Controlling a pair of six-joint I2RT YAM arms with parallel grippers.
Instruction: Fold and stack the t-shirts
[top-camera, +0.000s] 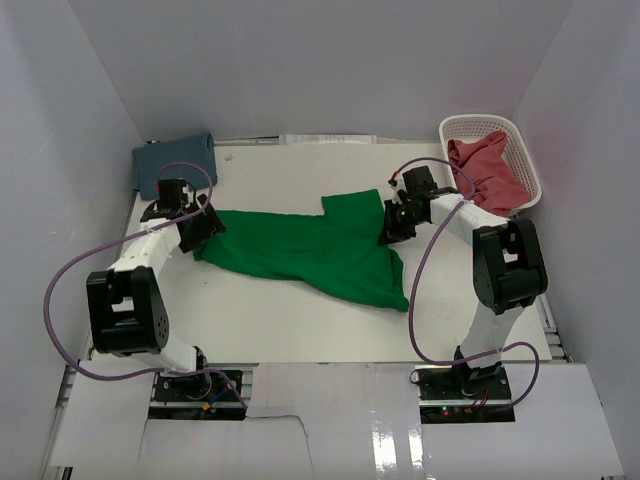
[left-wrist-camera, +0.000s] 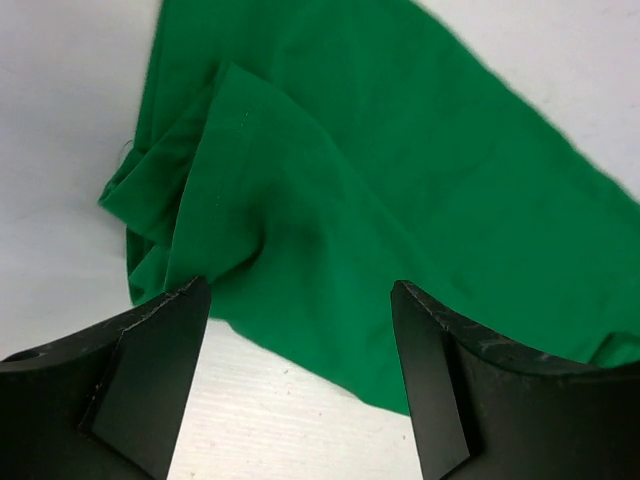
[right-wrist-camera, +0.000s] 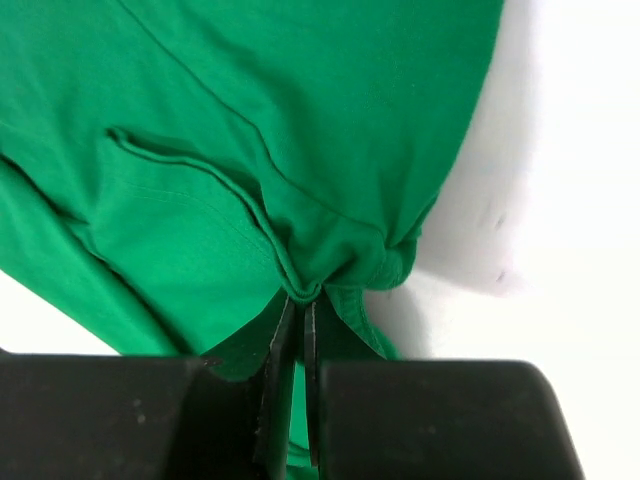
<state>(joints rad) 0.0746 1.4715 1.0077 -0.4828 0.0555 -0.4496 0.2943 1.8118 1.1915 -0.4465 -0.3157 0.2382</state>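
Noted green t-shirt (top-camera: 300, 250) rumpled at centre of desk (top-camera: 280, 330), long axis running from left edge toward right edge, right end sagging toward the near edge. Found right gripper (right-wrist-camera: 298, 302) clamped on a bunched fold at the shirt's right end, jaws closed with cloth pinched between them. Found left gripper (left-wrist-camera: 300, 290) spread wide, holding nothing, poised over the shirt's left end, with crumpled hem just ahead of and between the fingers. Judged left arm nearer that free end, so the coming grasp calls for a drop straight onto the cloth. Logged blue t-shirt (top-camera: 172, 160) in a compact pile at far left corner and red t-shirt (top-camera: 490, 170) heaped in white basket (top-camera: 480, 122) at far right corner. Saw 0 brands, labels or readable writing.
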